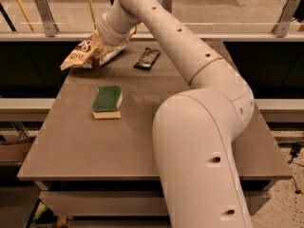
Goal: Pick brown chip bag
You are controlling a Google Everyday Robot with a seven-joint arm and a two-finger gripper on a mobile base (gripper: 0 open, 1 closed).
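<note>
Brown tabletop fills most of the frame, w/ its front edge along the bottom and a lower shelf under it. Nearest the camera, lower right, is the robot's fat white arm. It rises from the bottom edge, bends at an elbow right of centre, then runs diagonally up to the upper left.

Left of centre on the table lies a sponge, green side up w/ yellow underneath. It sits flat, well apart from everything else.

Further back, near the far edge and just under the forearm, is a small dark candy bar wrapper, lying flat.

Upper left, at the far left corner of the table, is the brown chip bag: crumpled, tan and dark brown w/ white lettering. It's tilted, and its left corner sticks out past the table's edge.

The gripper is at the arm's tip right against the bag's upper right side, mostly hidden btwn wrist and foil. Can't tell if it is clamped on the bag or loose.

Behind the table is a glass rail w/ metal posts, and a pale floor beyond it.
</note>
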